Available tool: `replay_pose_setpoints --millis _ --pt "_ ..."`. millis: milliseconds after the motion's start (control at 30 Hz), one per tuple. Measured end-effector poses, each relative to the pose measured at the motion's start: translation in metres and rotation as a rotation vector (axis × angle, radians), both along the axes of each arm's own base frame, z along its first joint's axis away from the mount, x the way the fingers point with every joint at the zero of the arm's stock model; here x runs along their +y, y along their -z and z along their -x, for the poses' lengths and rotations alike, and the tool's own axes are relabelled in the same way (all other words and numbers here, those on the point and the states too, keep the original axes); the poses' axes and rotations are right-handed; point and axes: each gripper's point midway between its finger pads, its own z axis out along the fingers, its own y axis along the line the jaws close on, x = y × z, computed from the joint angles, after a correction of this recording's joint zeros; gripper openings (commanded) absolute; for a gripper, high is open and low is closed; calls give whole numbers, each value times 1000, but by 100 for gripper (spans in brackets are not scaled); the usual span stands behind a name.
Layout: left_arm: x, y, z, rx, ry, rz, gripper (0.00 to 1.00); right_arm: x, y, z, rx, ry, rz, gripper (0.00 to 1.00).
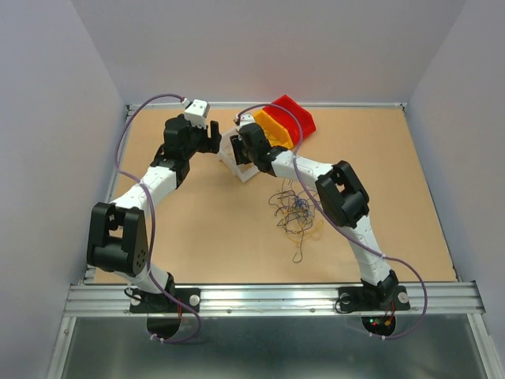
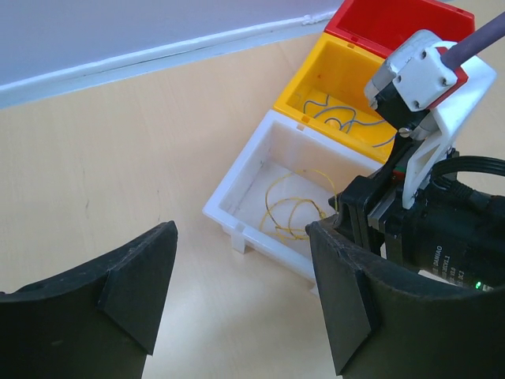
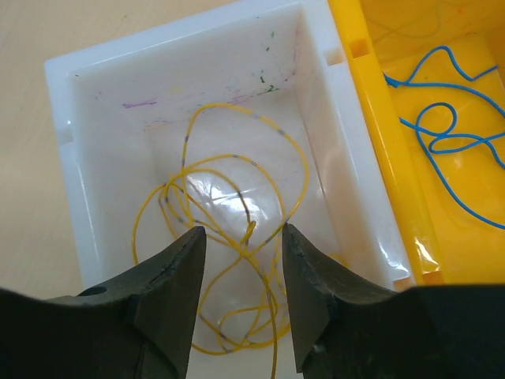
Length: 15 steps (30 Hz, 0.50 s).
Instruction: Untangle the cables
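Hovering right gripper (image 3: 242,235), jaws spread and pinching nothing, over white rectangular plastic bin (image 3: 59,103) holding thin curly yellow wires (image 3: 221,205), apparently sorting by colour (blue wire (image 3: 442,126) in yellow plastic bin (image 3: 379,158) alongside), idling left gripper (image 2: 241,237) spread and empty, leaving multicoloured tangle of cables (image 1: 296,212) on tan table (image 1: 213,229).

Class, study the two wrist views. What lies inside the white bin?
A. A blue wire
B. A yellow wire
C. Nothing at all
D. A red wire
B: a yellow wire lies coiled on the floor of the white bin, while the blue wire sits in the yellow bin next to it.
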Motion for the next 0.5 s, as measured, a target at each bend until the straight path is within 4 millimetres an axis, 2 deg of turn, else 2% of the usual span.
replay_pose_setpoints --millis 133,300,400,500 --pt "0 0 0 1 2 0 80 -4 1 -1 -5 13 17 54" --pt "-1 0 0 1 4 0 80 -8 -1 -3 -14 28 33 65" --pt "-3 0 1 0 20 0 84 -11 -11 -1 -19 30 36 72" --pt "-6 2 4 1 45 -1 86 -18 -31 9 -33 22 27 75"
